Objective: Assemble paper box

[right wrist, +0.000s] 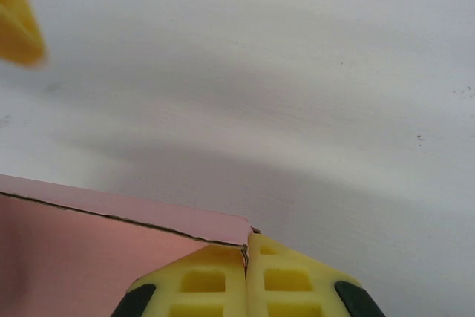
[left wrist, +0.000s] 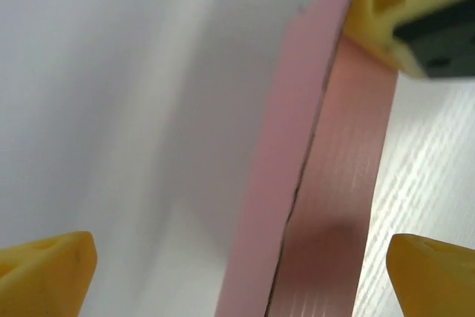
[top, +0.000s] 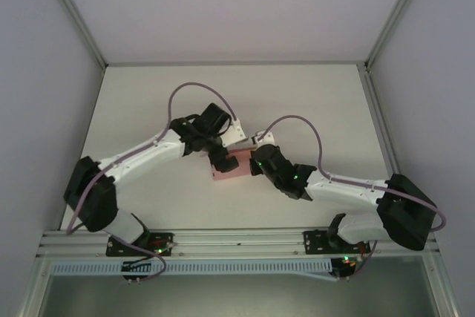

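Left tool (left wrist: 241, 271): you have it released, jaws spread wide either side of the paper box (left wrist: 319, 183).
Right tool (right wrist: 246, 276): clenched on the box's corner edge.
Location: mid-bench (top: 148, 109), between your arms.

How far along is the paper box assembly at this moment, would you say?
Done: the paper box already has panels folded along a crease, so it looks partly formed. In hand: the right gripper is shut on one card corner, and the left gripper stands open astride a wall. Left: closing any remaining flaps, which cannot be seen.
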Tool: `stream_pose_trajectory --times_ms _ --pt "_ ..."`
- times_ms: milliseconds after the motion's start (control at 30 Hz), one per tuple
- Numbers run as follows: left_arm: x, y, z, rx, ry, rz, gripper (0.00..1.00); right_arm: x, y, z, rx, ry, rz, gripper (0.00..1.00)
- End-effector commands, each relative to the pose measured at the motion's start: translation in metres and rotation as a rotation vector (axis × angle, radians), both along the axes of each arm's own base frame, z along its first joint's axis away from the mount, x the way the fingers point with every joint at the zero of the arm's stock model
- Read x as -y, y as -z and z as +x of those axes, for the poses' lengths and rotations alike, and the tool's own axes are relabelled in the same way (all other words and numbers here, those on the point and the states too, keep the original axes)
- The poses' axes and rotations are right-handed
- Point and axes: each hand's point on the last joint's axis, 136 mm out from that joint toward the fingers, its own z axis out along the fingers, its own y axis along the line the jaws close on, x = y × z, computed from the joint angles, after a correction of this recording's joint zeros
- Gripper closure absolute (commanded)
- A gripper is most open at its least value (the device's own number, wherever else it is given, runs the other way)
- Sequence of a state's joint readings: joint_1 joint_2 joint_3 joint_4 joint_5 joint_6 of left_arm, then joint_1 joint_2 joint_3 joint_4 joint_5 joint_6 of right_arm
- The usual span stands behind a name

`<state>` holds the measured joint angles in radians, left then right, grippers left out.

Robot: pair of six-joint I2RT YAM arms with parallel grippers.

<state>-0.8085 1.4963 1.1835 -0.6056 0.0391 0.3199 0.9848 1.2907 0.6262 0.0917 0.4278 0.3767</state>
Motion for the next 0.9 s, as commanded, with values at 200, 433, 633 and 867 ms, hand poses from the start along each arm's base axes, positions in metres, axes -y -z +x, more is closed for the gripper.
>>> stream_pose_trajectory --times_ms 200,433,633,867 --pt "-0.064 -0.042 -0.012 0.014 -0.548 -0.256 0.09 0.019 0.04 -0.024 -0.142 -0.01 -0.156 1.0" --pt "-0.066 -0.022 -0.02 -0.028 -0.525 -0.22 0.21 0.011 0.039 -0.029 -0.158 -0.064 -0.152 1.0" --pt "-0.069 0.001 -0.012 -0.067 -0.524 -0.104 0.38 0.007 0.04 -0.033 -0.18 -0.09 -0.149 1.0" --pt "-0.072 0.01 -0.019 -0.117 -0.543 -0.084 0.59 0.012 0.042 -0.034 -0.191 -0.081 -0.166 1.0"
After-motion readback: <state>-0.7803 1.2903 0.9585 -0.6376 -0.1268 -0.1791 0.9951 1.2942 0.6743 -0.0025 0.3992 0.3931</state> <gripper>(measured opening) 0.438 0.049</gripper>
